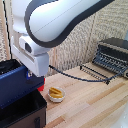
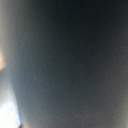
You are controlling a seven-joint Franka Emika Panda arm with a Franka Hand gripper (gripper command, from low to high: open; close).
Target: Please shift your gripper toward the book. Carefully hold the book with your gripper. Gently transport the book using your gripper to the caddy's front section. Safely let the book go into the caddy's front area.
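In the exterior view my white boxy gripper [image 1: 30, 73] sits at the top edge of the dark navy-blue book [image 1: 16, 84] and is shut on it. The book is tilted and held over the black fabric-sided caddy [image 1: 25, 114] at the exterior view's lower left. The book's lower edge is at about the caddy's rim; I cannot tell whether it touches. The fingertips are mostly hidden by the book. The wrist view is filled by a blurred dark blue-grey surface, the book's cover [image 2: 70, 60], very close to the camera.
A small white bowl [image 1: 56, 94] with yellow pieces stands on the wooden table just right of the caddy. A red object [image 1: 41, 85] shows beside the book. A black-and-silver toaster oven [image 1: 115, 54] with a pulled-out wire rack [image 1: 96, 73] stands at the back right.
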